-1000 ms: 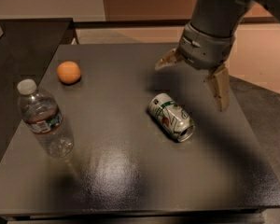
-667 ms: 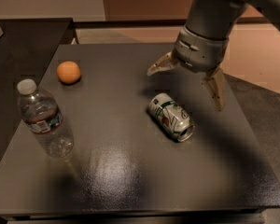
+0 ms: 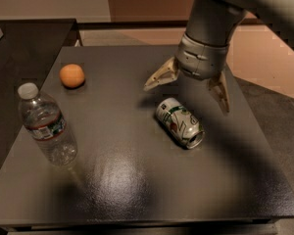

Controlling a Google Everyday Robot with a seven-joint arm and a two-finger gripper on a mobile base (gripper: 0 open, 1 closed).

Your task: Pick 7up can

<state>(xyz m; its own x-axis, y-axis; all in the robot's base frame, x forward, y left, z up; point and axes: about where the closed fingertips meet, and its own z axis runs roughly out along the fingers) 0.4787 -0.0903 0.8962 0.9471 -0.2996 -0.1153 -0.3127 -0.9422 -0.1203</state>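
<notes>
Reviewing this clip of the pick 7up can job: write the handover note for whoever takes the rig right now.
End effector: open, fingers spread wide, hovering just above and behind the 7up can, not touching it.
7up can: lying on its side on the dark table, right of centre, one end turned toward the camera.
Also on the table: an orange at the far left and a water bottle upright at the near left, both apart from the can.
Done: approach only; nothing is grasped.
Left: lower the fingers around the can, close on it, lift.
</notes>
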